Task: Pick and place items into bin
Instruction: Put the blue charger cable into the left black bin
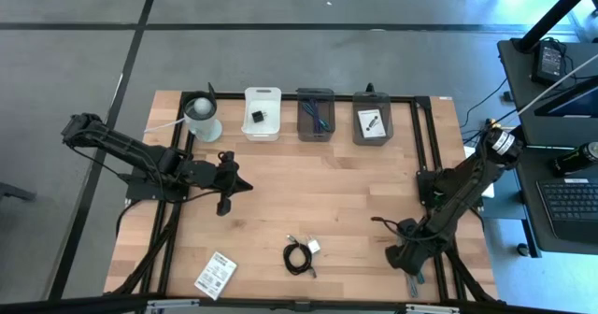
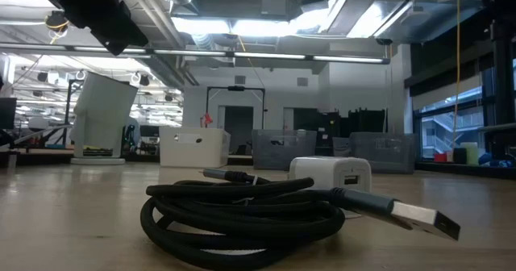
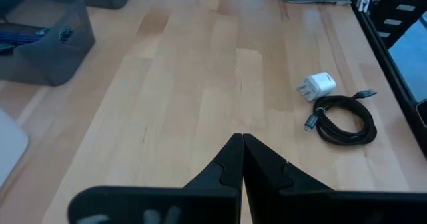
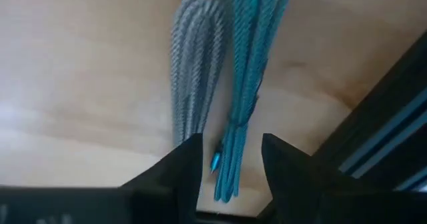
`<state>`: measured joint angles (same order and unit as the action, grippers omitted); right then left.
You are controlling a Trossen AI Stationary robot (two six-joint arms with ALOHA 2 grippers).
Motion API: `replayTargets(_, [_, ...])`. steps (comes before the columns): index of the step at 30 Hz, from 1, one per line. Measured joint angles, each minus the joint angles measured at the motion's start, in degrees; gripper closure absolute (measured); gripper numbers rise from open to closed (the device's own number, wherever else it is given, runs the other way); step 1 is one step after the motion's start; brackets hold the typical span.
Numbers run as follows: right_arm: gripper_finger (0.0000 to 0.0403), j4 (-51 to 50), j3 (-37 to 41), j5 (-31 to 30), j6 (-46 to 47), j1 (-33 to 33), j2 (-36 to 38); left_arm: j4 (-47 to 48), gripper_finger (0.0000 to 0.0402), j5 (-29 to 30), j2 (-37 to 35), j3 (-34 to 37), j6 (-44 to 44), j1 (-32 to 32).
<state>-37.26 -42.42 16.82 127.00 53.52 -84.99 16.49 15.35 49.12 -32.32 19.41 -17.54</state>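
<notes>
My right gripper (image 4: 230, 163) is open, low over the table's near right corner (image 1: 400, 254). Its fingers stand on either side of the end of a teal cord bundle (image 4: 245, 84), which lies flat beside a grey braided cord bundle (image 4: 195, 71). I cannot tell that they touch it. My left gripper (image 3: 241, 151) is shut and hovers left of the table's middle (image 1: 230, 179), holding nothing. A black coiled cable (image 1: 298, 258) with a white charger (image 1: 315, 247) lies near the near edge, also in the low view (image 2: 242, 214). A white printed card (image 1: 216, 275) lies near the near left corner.
Along the far edge stand a white lamp-like device, a white bin (image 1: 263, 97) holding a small black cube, a grey bin (image 1: 315, 97) with blue cords and a grey bin (image 1: 372, 97) with a card. A black frame rail (image 4: 373, 131) runs close beside the teal cords.
</notes>
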Motion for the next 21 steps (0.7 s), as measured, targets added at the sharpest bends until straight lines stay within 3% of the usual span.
replayTargets(13, [0.0315, 3.26, 6.4, 0.07, -1.03, -0.01, 0.25, 0.0, 0.04, 0.53, 0.02, -0.02, 0.95, 0.0])
replayTargets(21, [0.0387, 2.44, 6.46, -0.39, -1.33, -0.73, 0.15, -0.04, 0.04, 3.05, 0.04, -0.04, -1.58, 0.0])
